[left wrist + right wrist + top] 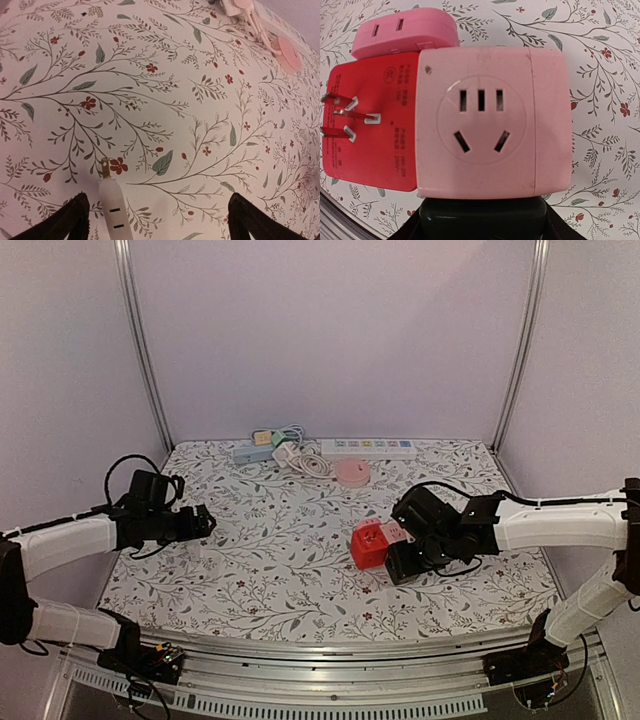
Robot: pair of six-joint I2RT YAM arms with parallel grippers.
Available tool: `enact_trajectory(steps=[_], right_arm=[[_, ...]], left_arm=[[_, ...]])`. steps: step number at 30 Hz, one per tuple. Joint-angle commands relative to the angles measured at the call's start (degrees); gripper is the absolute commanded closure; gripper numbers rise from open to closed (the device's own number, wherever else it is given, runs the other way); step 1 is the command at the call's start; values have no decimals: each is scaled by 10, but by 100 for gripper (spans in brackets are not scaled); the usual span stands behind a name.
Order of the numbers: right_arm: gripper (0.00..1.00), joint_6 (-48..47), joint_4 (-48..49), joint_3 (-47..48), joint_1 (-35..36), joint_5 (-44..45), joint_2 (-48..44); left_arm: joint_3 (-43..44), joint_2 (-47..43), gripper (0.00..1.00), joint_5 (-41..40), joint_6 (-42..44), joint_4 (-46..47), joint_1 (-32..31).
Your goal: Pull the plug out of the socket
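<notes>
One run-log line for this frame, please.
left tool: open, above white plug lying on table | right tool: gripping red-pink cube socket | plug: out of socket

Left arm (65,542) and right arm (555,522): white shell links joined by black housings. A thin black cable (127,457) loops loose over each wrist. Bases (150,660): black, with small coloured wiring, bolted to a silver rail (330,650) at the near edge. Left gripper (203,523): fingers (62,220) matte black, tapered.
</notes>
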Motion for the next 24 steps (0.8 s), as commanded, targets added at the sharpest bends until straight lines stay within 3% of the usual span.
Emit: enact_trajectory(steps=[1,8,14,17,24], right_arm=[[58,0,37,12,7,21,-31],[57,-14,49,28,23,25,-40],[57,-38,67,38,41,36,-57],[57,-48,82,39,46,43,-66],[57,-56,97,55,60,68,-61]], left_arm=[[53,-30,6,7,-1,-39,-60],[141,-16,6,58,19,-62,-180],[260,60,5,191,38,-102,-253],[301,92,6,287,69,-110,-275],[334,157,4,384,96,-97,-292]])
